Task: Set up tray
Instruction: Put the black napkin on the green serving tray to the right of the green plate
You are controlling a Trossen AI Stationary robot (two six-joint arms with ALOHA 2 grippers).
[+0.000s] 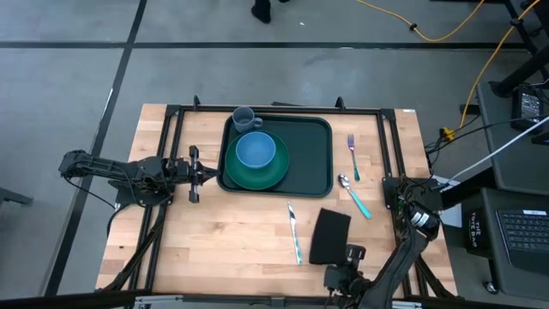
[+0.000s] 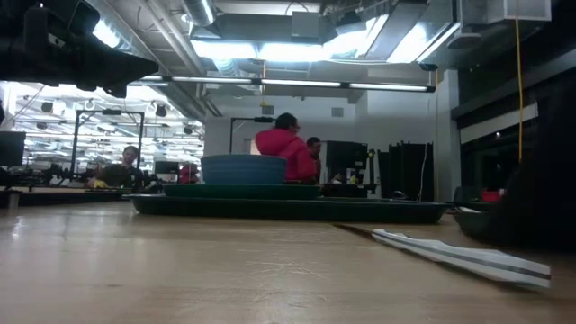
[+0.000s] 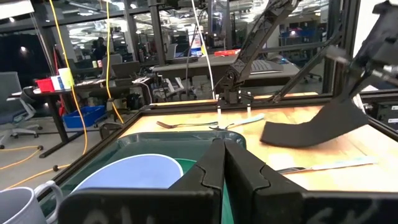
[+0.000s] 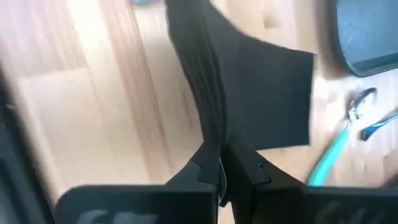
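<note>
Right gripper [image 4: 219, 163] pinched the napkin [image 1: 330, 235], lifting it; next move likely onto the tray [image 1: 313, 159]. Left gripper [image 3: 224, 163] closed, idle.

Bare tabletop [image 1: 214, 232] at front left, knife [image 1: 294, 233] and napkin [image 1: 330, 235] crowding front right

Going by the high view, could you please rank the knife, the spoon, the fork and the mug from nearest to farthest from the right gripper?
From the right gripper, shut on the black napkin at the table's near edge:
1. Knife, on the wood just left of the napkin.
2. Spoon, right of the tray.
3. Fork, farther back on the tray's right.
4. Mug, at the tray's far left corner.
</note>
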